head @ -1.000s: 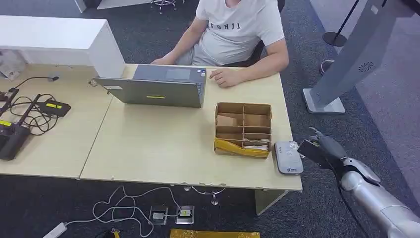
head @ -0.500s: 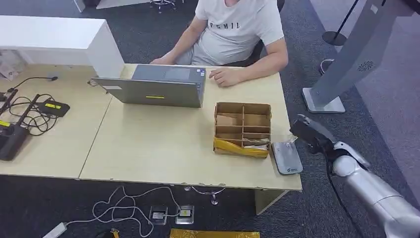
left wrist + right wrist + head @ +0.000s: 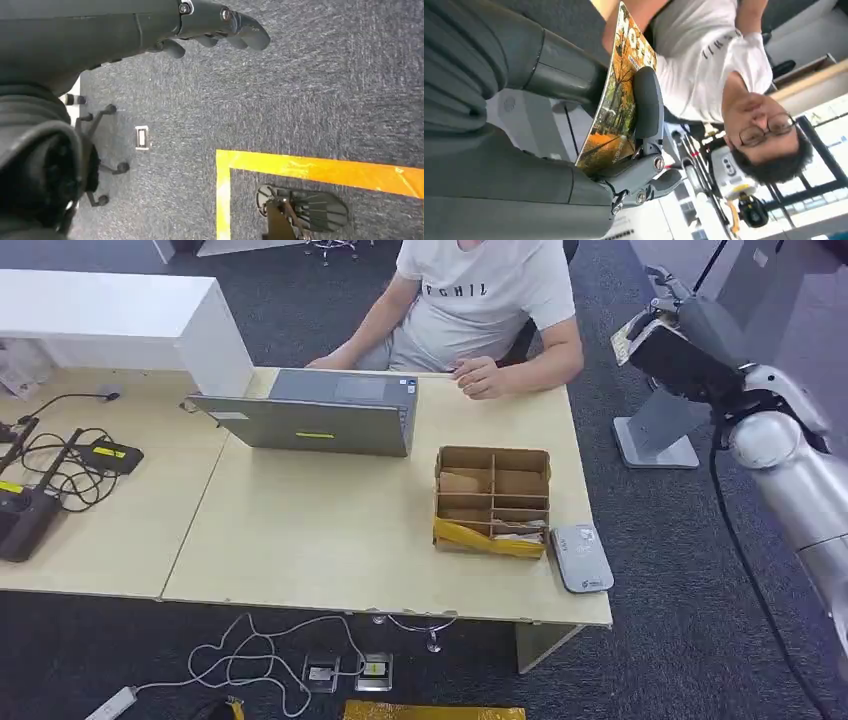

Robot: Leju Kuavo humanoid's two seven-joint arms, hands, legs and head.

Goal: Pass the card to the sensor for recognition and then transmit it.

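My right hand (image 3: 683, 343) is raised high beyond the table's right end, level with the seated person's (image 3: 480, 300) shoulder. It grips the card (image 3: 628, 336), whose pale edge faces the person. In the right wrist view the card (image 3: 614, 107) shows an orange autumn picture, pinched between the thumb and a dark finger (image 3: 647, 102) of the hand (image 3: 549, 180). The grey card sensor (image 3: 582, 557) lies flat on the table's front right corner, well below the hand. My left hand (image 3: 215, 27) hangs over the carpet, holding nothing, fingers loosely extended.
A divided cardboard box (image 3: 492, 498) stands just left of the sensor. A grey laptop (image 3: 320, 415) sits before the person, whose hand (image 3: 482, 378) rests on the table (image 3: 320, 540). Cables and devices (image 3: 60, 470) crowd the left end. A grey kiosk base (image 3: 655, 445) stands behind my right arm.
My right hand has lifted with the card from beside the sensor at the table's edge, up and back toward the person. The person's hand shifted slightly right.
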